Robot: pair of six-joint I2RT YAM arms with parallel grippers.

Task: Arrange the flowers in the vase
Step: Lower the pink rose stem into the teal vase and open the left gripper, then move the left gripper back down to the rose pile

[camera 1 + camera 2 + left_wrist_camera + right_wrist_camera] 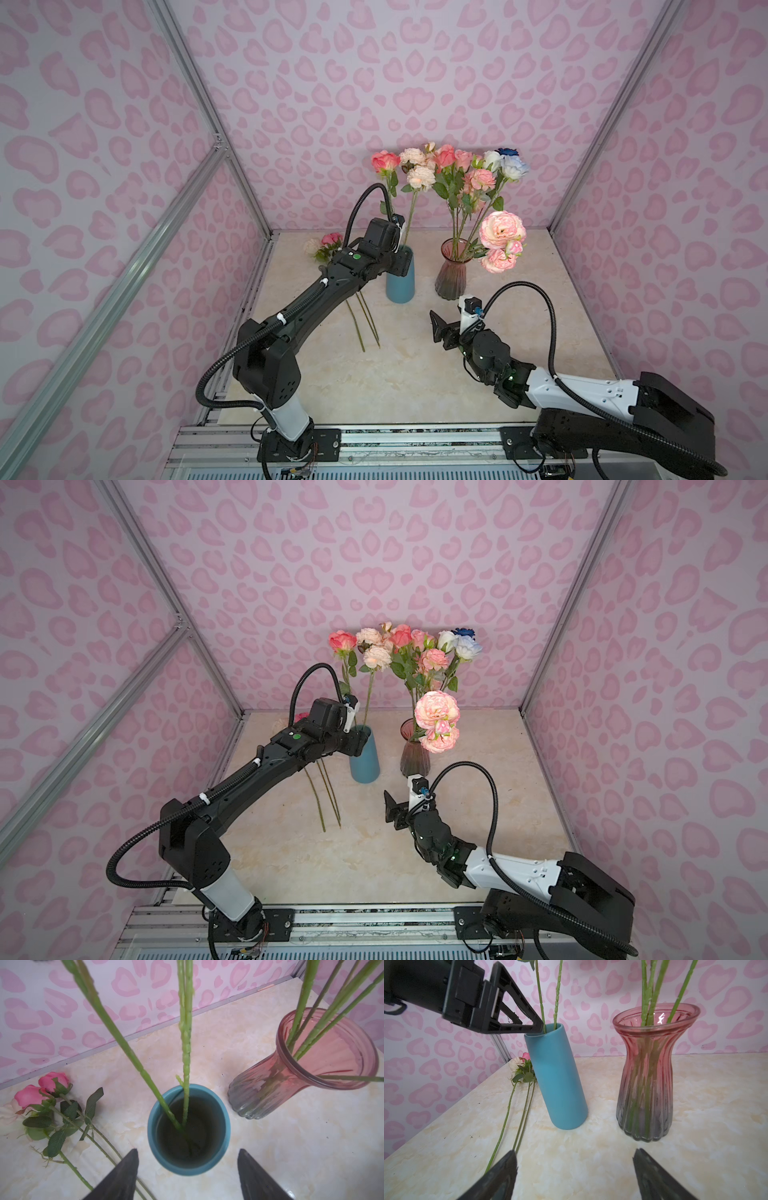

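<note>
A blue vase (400, 286) (558, 1084) holds two flowers, a coral rose (385, 161) and a cream peony (420, 178). My left gripper (187, 1150) (400, 254) hovers open just over its rim (151, 1126), with the two stems (185, 1043) beyond the fingertips and nothing between them. A pink glass vase (451, 276) (270, 1088) holds several flowers (478, 174), and a big pink peony (502, 230) droops over its side. More flowers (328, 245) (52, 1084) lie on the table left of the blue vase. My right gripper (575, 1150) (436, 328) is open and empty in front of the glass vase.
The long stems (361, 324) of the lying flowers run toward the front beside my left arm (316, 299). Pink patterned walls (374, 83) with metal frame posts close in the marble table (395, 382) at the back and both sides.
</note>
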